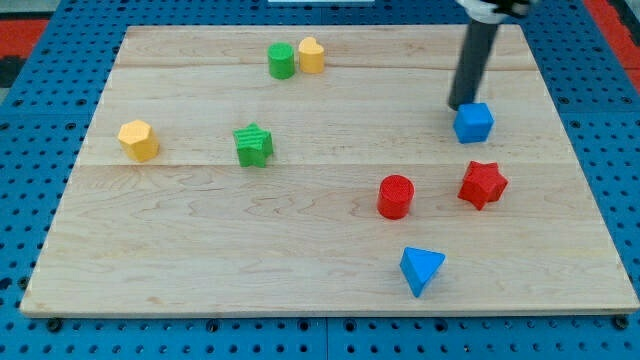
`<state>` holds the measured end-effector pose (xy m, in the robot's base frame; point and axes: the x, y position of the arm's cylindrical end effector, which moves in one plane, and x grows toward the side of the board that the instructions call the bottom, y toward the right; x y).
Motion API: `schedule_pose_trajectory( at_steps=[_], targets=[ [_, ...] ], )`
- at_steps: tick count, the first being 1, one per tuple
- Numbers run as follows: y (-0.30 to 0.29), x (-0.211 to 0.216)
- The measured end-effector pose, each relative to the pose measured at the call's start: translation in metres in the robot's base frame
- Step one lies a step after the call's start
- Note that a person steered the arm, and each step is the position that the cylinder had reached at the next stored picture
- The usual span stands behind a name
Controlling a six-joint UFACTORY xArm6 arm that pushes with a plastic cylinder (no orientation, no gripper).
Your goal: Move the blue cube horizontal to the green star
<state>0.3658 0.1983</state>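
Observation:
The blue cube (473,122) sits on the wooden board at the view's right, slightly above mid height. The green star (254,145) lies left of centre, far to the cube's left and a little lower in the view. My tip (462,105) is just above and slightly left of the blue cube, touching or nearly touching its upper left edge. The dark rod rises from there to the view's top.
A red star (482,184) and a red cylinder (395,196) lie below the cube. A blue triangle (421,269) is near the bottom. A green cylinder (281,61) and a yellow block (311,55) sit at the top. A yellow hexagon (138,140) is at the left.

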Motion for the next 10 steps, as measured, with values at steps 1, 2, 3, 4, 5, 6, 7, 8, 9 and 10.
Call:
schedule_pose_trajectory(
  at_steps=[1, 2, 3, 4, 5, 6, 7, 8, 9, 10],
  targets=[
    [0.002, 0.043],
    [0.022, 0.063],
    [0.052, 0.109],
    [0.026, 0.121],
    [-0.005, 0.085],
    [-0.036, 0.062],
    [-0.090, 0.061],
    [-0.110, 0.077],
    [-0.136, 0.102],
    [-0.162, 0.089]
  ],
)
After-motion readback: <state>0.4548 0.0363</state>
